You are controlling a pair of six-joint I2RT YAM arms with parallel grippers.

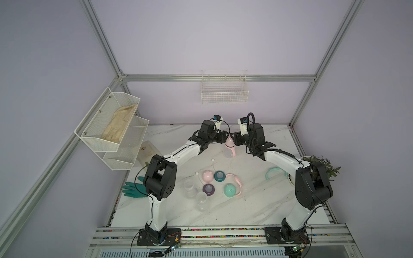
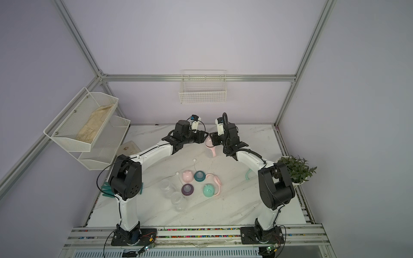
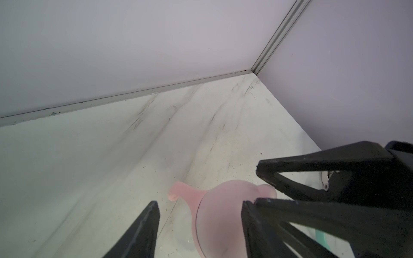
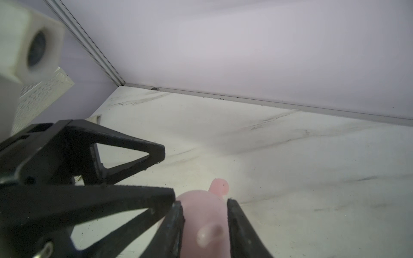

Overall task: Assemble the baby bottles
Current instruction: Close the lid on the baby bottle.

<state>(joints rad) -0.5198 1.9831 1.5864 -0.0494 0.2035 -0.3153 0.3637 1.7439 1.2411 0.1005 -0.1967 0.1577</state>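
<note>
One baby bottle (image 1: pixel 229 153) stands upright at the far middle of the table, clear, with pink handles and a pink eared dome cap (image 4: pixel 202 214). My right gripper (image 4: pixel 204 204) is closing on that cap from the right, both fingers at its sides. From the left, my left gripper (image 3: pixel 200 205) straddles the same cap (image 3: pixel 223 214), open, with one finger clear of it. In both top views the two grippers (image 1: pixel 226 137) (image 2: pixel 206 136) meet over the bottle. Two bare clear bottles (image 1: pixel 190 186) (image 1: pixel 202 201) and loose parts lie nearer the front.
Loose on the marble: pink cap (image 1: pixel 207 175), teal collar (image 1: pixel 219 175), purple collar (image 1: pixel 208 189), mint cap (image 1: pixel 230 190), pink handle ring (image 1: pixel 237 181), mint handle ring (image 1: pixel 271 173), two straws (image 1: pixel 213 164). Green glove (image 1: pixel 131 189) left, plant (image 1: pixel 321 167) right, wire shelf (image 1: pixel 111 125), wall basket (image 1: pixel 224 92).
</note>
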